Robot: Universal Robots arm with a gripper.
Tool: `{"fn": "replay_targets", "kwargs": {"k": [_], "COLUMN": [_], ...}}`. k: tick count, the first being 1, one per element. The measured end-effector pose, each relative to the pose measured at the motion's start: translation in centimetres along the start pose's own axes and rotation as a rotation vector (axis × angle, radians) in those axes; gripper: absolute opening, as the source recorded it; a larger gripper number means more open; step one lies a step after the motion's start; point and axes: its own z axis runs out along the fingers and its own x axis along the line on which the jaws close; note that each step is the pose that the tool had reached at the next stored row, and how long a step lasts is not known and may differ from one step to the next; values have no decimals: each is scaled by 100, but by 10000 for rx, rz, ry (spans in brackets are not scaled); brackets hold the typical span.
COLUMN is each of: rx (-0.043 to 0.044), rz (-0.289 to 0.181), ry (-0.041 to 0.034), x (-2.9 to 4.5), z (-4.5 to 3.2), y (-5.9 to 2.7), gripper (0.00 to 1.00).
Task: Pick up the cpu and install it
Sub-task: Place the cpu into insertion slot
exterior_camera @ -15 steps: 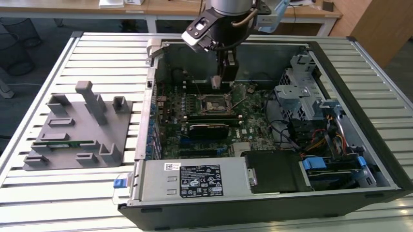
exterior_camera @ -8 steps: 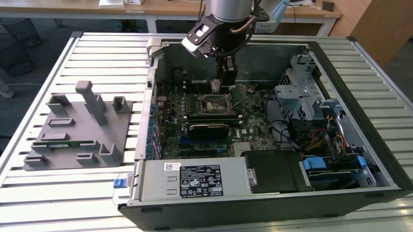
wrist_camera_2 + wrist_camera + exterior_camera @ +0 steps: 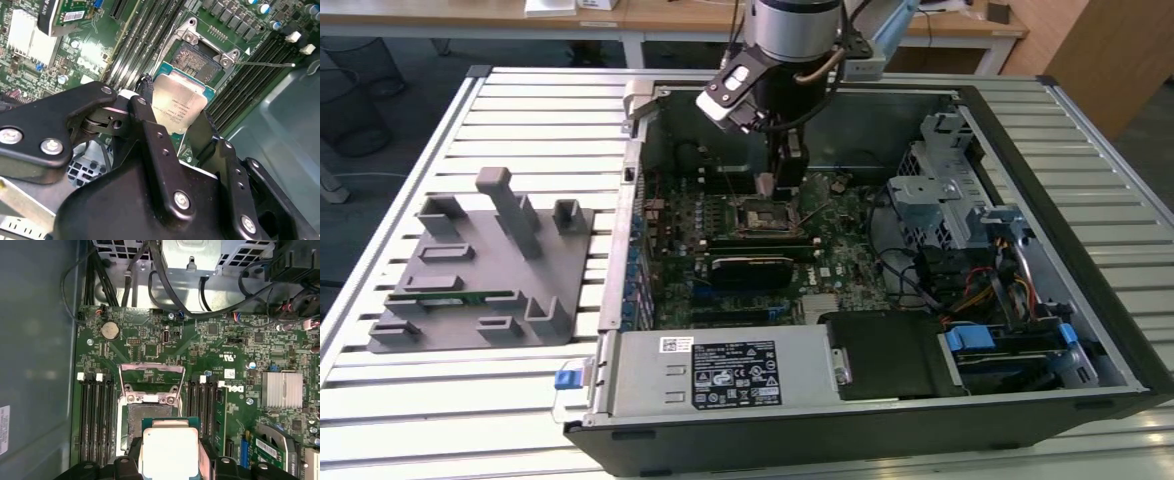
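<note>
Fingers (image 3: 156,150): clenched on the cpu (image 3: 178,106), one black finger on each of two opposite edges; you can check this in both wrist views.
Cpu: silvery top plate facing up, held in the air just short of the open socket (image 3: 196,56), apart from it and not seated.
Socket: contact field bare; load plate (image 3: 151,376) swung up at its far end, thin lever (image 3: 265,63) lying out to one side.
Case (image 3: 881,440): you see the arm reaching down into it, over the far middle of the motherboard (image 3: 841,270).
Counter (image 3: 440,410): slatted, carrying the case, with a grey fixture plate (image 3: 480,270) on the exterior view's left.
Pins at risk: if you bring the chip down off-square or tilted, a corner will likely dig into the contacts and bend them.
Grip at risk: you hold only thin edges, so a nudge could twist or drop the chip.
Plate at risk: your fingers pass close to the raised plate; a brush there could knock the chip askew.
</note>
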Motion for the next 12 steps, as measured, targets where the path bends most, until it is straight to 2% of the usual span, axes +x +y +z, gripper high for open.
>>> {"fn": "replay_targets", "kwargs": {"k": [6, 12], "rx": [-1, 0], "rz": [2, 0], "ry": [2, 3], "x": [5, 30], "z": [109, 188], "y": [-5, -26], "gripper": [53, 53]}}
